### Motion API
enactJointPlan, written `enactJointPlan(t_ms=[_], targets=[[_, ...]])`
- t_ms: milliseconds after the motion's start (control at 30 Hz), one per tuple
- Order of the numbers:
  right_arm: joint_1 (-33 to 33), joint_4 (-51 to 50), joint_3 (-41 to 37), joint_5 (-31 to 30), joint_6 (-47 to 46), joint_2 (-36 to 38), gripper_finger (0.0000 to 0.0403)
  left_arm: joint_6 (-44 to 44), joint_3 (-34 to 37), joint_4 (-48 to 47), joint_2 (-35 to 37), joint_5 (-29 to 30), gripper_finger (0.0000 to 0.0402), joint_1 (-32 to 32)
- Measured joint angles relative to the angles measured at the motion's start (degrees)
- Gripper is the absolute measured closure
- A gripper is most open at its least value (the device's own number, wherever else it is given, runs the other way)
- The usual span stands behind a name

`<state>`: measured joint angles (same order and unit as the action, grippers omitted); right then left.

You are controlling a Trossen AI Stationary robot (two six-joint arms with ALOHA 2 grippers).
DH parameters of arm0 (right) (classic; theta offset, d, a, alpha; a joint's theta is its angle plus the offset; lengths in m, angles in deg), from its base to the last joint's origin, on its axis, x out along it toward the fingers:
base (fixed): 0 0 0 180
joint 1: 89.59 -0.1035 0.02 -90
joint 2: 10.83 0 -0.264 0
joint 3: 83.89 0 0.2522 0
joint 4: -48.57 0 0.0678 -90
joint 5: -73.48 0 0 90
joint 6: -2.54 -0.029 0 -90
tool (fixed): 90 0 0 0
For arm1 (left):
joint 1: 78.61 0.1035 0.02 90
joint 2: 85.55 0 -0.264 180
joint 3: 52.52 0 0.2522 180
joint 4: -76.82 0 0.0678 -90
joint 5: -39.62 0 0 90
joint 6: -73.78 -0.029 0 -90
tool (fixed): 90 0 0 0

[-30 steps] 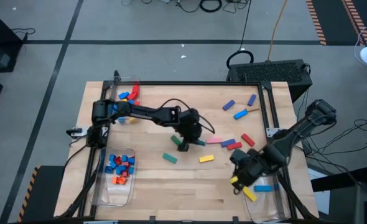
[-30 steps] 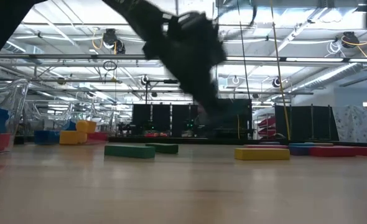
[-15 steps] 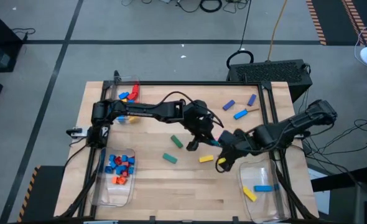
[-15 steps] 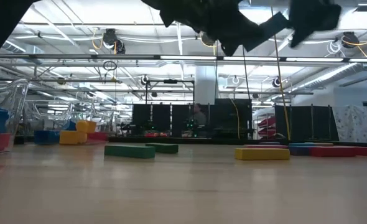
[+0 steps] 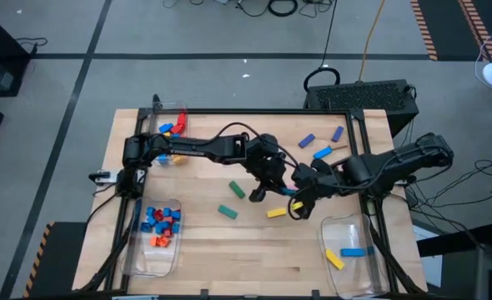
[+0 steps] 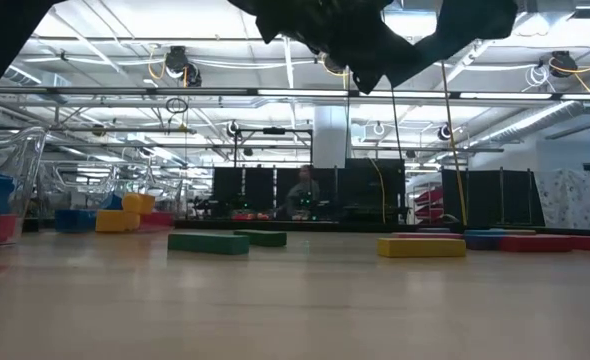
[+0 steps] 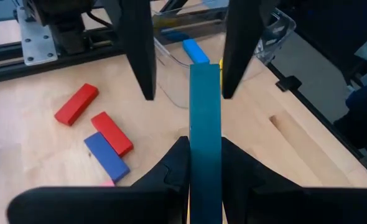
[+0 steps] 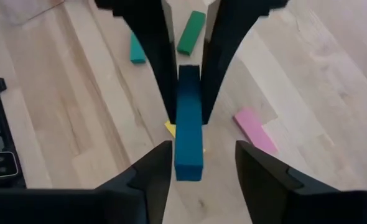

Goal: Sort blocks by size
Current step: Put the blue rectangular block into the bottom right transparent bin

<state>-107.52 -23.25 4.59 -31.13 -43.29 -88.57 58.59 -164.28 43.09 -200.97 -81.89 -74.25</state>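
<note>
Two grippers meet over the middle of the table (image 5: pixel 204 250), just right of centre in the high view, with one teal bar (image 7: pixel 205 143) between them. The left gripper (image 5: pixel 267 185) is clamped on one end of the bar, its fingers (image 7: pixel 171 171) pressed to both sides; the bar's far end pokes between the right gripper's fingers (image 8: pixel 152 171), which stand spread on either side without touching it, so the right gripper (image 5: pixel 300 202) is open around the bar. The bar is off the table. Below the pair lie a yellow block (image 5: pixel 276 213), a green block (image 5: pixel 237 191) and another green block (image 5: pixel 228 212), and a pink block (image 8: pixel 255 126) sits just beside them. Toward the upper right rest three blue blocks (image 5: pixel 322 153); red blocks (image 7: pixel 76 103) show in the left wrist view. A clear bin (image 5: pixel 173 260) at the lower left holds a heap of small blue, red and orange blocks. A second bin (image 5: pixel 182 107) at the upper left edge holds a few red, blue and yellow ones. A third bin (image 5: pixel 371 279) at the lower right holds a yellow bar (image 5: pixel 334 260) and a blue bar (image 5: pixel 353 251). Bare wood runs along the table's lower edge between the two lower bins.
</note>
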Motion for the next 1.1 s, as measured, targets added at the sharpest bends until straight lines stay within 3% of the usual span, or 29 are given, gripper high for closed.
enactJointPlan(t_ms=[233, 500, 567, 700, 900, 1100], targets=[[0.0, 1.0, 0.0, 0.0, 1.1, 0.0, 0.028, 1.4, 0.0, 0.5, 0.0, 0.0, 0.0346, -0.1], [0.0, 1.0, 0.0, 1.7, 1.0, 0.0, 0.0366, 3.0, 0.0, 2.0, 0.0, 0.0, 0.0346, -0.4], [0.0, 0.7, 0.0, 1.8, 0.6, 0.1, 0.0371, 5.6, 0.0, 2.4, 0.0, 0.0, 0.0345, -0.4], [0.0, -2.0, 0.0, 4.5, -0.9, 0.6, 0.0371, 11.9, 0.0, 2.8, 0.0, 3.3, 0.0298, -0.4], [-2.4, -12.0, -0.1, 10.9, -6.9, 3.5, 0.0371, 11.9, 0.0, -1.9, 0.1, 4.4, 0.0204, 1.2], [-8.5, -18.4, -0.1, 19.3, -15.5, 8.4, 0.0371, 11.8, 0.0, -10.8, 0.3, 4.4, 0.0178, 3.1]])
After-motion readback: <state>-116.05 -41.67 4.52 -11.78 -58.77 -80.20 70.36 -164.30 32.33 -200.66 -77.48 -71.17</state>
